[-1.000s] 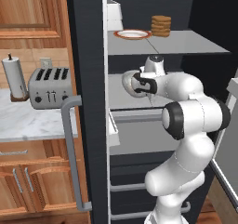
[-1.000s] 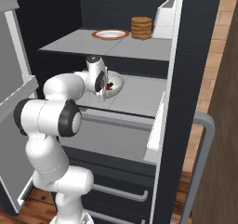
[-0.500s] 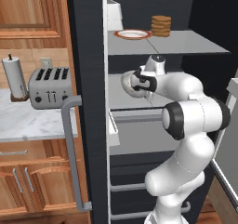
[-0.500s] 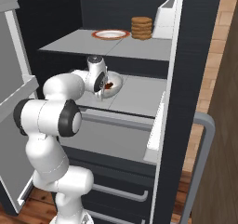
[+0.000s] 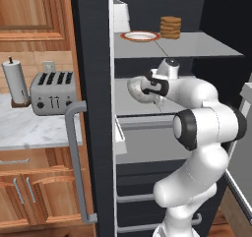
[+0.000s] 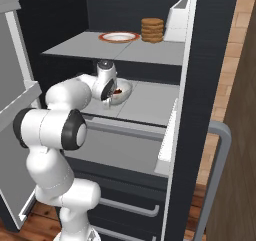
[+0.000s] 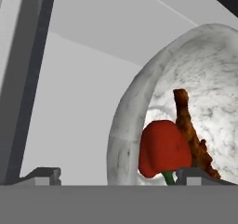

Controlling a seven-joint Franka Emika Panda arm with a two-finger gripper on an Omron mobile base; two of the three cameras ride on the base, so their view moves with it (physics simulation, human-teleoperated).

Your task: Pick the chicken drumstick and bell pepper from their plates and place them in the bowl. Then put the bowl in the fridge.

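The white-grey bowl stands on the middle shelf of the open black fridge. Inside it lie the red bell pepper and the brown chicken drumstick. My gripper is open, one finger on each side of the bowl's near rim. From the left base view the bowl sits just left of the gripper. From the right, the bowl shows a dark red spot of food beside the gripper. The orange-red rimmed plate rests on the top shelf.
A stack of brown round cakes shares the top shelf, and a white bin is on the fridge door. Drawers sit below the middle shelf. The fridge door's grey bar handle hangs at the left, before a counter with a toaster and paper towel roll.
The jaws have opened off the bowl's rim. The bowl stays on the middle shelf and the arm has hardly moved.
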